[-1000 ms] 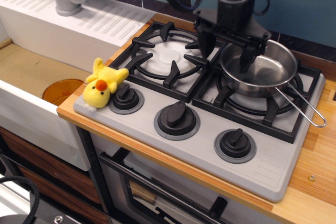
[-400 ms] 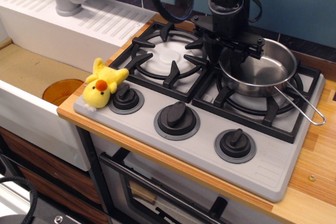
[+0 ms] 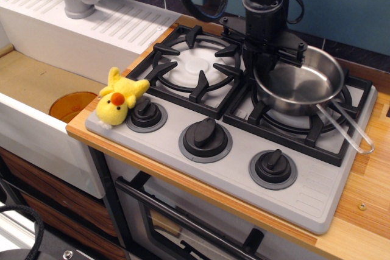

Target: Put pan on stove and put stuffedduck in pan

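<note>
- My gripper [image 3: 263, 65]: positioned at the far-left rim of the stainless-steel pan [image 3: 300, 87]. Jaws look drawn close together at the rim, but my own body blocks the tips; I cannot tell whether they pinch the rim or merely sit beside it.
- Pan: over the right burner grate [image 3: 304, 117] of the toy cooktop [image 3: 237, 168], wire handle [image 3: 346, 128] pointing near-right past the grate edge. Whether the base rests flat or is tilted, I cannot tell.
- Risk one: if I rise while the rim is caught, the pan tips or drags off the grate. Cause: an incomplete release.
- Risk two: the long handle overhangs; a sideways nudge from me could swing the pan round.
- Stuffed duck [image 3: 118, 98]: lying at the near-left corner of the cooktop, just beside the left knob [image 3: 146, 112], well apart from the pan.
- Risk three: a soft plush at the edge, above the sink [image 3: 36, 83]; a misjudged pinch could push it over. The knob alongside could foul a jaw.
</note>
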You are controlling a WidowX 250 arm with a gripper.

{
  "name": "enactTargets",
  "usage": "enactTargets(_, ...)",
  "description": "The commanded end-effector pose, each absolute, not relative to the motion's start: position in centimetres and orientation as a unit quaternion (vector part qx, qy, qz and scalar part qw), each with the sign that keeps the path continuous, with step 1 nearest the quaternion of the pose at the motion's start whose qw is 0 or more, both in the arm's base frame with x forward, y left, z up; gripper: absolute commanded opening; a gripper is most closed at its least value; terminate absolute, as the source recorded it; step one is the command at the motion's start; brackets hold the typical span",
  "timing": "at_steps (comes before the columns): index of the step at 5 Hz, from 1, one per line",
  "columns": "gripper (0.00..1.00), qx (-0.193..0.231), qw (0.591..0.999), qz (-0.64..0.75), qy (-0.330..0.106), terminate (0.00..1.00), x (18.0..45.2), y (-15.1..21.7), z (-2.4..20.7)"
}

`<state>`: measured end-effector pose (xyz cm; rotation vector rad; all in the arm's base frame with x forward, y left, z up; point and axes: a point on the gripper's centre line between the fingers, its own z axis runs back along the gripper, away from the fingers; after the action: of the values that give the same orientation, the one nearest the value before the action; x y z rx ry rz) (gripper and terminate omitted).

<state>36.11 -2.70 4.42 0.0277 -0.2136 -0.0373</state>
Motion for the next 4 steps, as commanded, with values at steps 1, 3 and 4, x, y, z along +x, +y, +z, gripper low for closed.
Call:
enactTargets(1,0.0,-0.001,0.993,-0.04,-0.112,0.0,36.4,-2.4,9.3)
enactTargets(3,0.0,0.045,0.996,-0.041,-0.07,0.0,36.0,-1.2,16.8)
enactTargets(4,0.0,0.056,0.995,-0.055,-0.056,0.0,36.6,0.8,18.6)
